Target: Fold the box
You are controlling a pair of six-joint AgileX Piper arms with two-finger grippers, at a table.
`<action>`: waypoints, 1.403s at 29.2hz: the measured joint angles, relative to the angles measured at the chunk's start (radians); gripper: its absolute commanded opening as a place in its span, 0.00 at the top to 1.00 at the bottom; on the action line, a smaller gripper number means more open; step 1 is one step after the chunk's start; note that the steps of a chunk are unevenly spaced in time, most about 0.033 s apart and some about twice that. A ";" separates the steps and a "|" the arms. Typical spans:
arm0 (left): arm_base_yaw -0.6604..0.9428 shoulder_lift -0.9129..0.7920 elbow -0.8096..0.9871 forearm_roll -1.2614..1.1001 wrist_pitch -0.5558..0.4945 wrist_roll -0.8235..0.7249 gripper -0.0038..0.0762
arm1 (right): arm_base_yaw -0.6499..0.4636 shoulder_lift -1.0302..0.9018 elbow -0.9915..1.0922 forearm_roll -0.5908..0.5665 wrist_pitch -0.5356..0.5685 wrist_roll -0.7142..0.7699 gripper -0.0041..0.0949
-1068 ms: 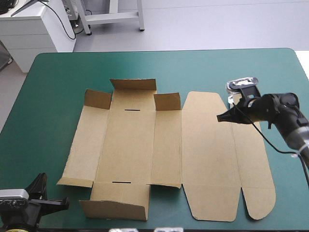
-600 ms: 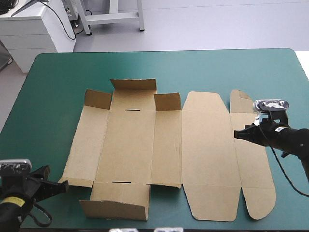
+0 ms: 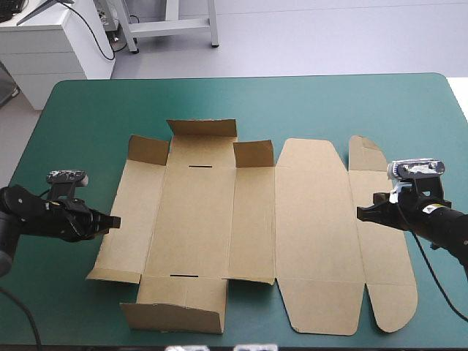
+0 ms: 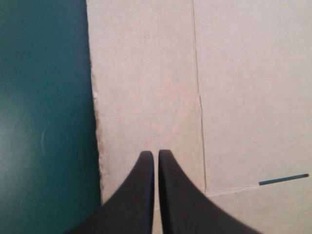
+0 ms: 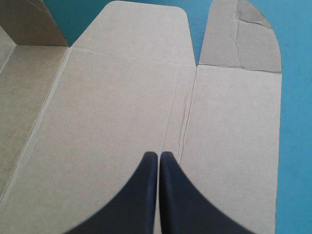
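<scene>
1. The left gripper (image 3: 113,221) has come up from the lower left corner of the high view to the left middle. Its tip is now at the box's left edge. The right gripper (image 3: 361,213) has shifted a short way right and toward the near edge (and a touch higher).
2. The box (image 3: 219,219) lies spread in the middle of the table cover (image 3: 73,110), which is teal-green. It is mostly flat, but the short flaps (image 3: 202,129) at its far end and one at the near edge stand up.
3. The left gripper's black fingers are pressed together into one point with nothing between them. Its wrist view shows the tips over the box's outer left panel (image 4: 146,97), just inside the edge.
4. The right gripper is likewise closed and empty. It hangs over the wide rounded panel (image 5: 122,97), just beside the crease (right middle of the high view).
</scene>
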State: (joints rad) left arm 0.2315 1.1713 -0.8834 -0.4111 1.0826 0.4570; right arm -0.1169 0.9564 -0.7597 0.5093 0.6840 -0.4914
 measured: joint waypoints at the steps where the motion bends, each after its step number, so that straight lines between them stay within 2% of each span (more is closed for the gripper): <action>1: 0.045 0.053 -0.017 -0.060 0.018 0.036 0.93 | 0.000 -0.005 0.000 -0.001 0.004 0.000 0.96; 3: 0.148 0.162 -0.069 -0.171 0.082 0.126 0.94 | 0.000 -0.018 0.000 -0.019 0.006 0.003 0.96; 8: 0.268 0.295 -0.210 -0.215 0.120 0.158 0.94 | 0.000 -0.025 0.000 -0.054 0.006 0.013 0.96; 12: 0.288 0.371 -0.286 -0.193 0.121 0.143 0.94 | 0.000 -0.025 0.001 -0.060 0.005 0.016 0.96; 18: 0.288 0.439 -0.296 -0.172 0.125 0.123 0.92 | 0.000 -0.025 0.002 -0.062 -0.013 0.015 0.96; 20: 0.288 0.454 -0.296 -0.164 0.125 0.117 0.86 | 0.000 -0.025 0.002 -0.064 -0.017 0.015 0.96; 22: 0.287 0.463 -0.296 -0.167 0.125 0.117 0.73 | 0.000 -0.025 0.002 -0.065 -0.017 0.015 0.96; 26: 0.274 0.468 -0.282 -0.181 0.125 0.127 0.39 | 0.000 -0.025 0.002 -0.070 -0.017 0.015 0.96; 28: 0.262 0.468 -0.269 -0.185 0.125 0.106 0.33 | 0.000 -0.025 0.002 -0.071 -0.017 0.015 0.96; 41: 0.183 0.475 -0.221 -0.166 0.122 0.074 0.38 | 0.000 -0.025 0.002 -0.072 -0.017 0.012 0.96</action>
State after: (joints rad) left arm 0.4146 1.6459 -1.1048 -0.5768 1.2044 0.5315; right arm -0.1169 0.9309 -0.7582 0.4375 0.6665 -0.4798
